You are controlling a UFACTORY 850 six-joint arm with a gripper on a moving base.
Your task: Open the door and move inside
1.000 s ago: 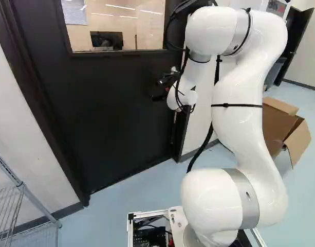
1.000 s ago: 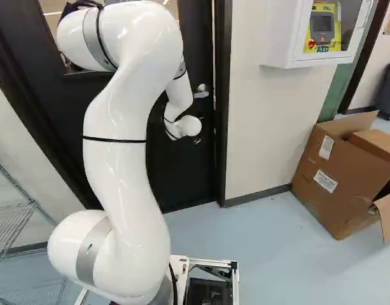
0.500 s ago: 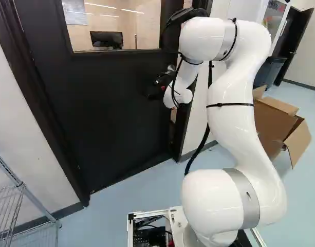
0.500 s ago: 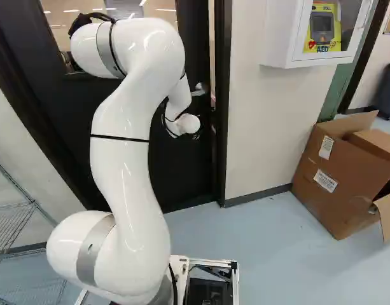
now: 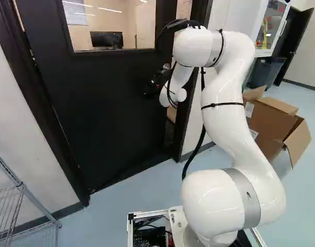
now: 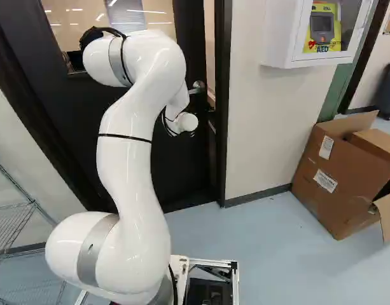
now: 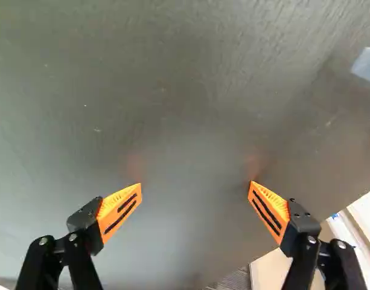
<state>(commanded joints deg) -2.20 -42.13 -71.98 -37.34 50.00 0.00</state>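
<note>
The black gripper [image 5: 152,86] stands at the dark door [image 5: 106,108], its two fingers spread wide, with no object gripped between them. The door's flat face lies right ahead of both fingertips and fills most of the wrist view; faint orange patches show on it just beyond the orange pads [image 7: 119,208], though whether the tips touch it I cannot tell. The handle [image 6: 198,88] sits above the fingers, out toward the door's free edge. That edge runs slantwise close by one finger in the wrist view, and past it a strip of the room beyond shows. The door stands ajar, with a gap between its free edge and the door frame [image 6: 224,114], to the right of the fingers. Higher up than the fingers is the door's window [image 5: 139,25], with a monitor [image 5: 107,39] visible through it. Well to the right of the fingers and lower, an open cardboard box [image 6: 334,178] rests on the floor [image 6: 277,254]; well to their left and lower is a wire shelf [image 5: 41,201].
</note>
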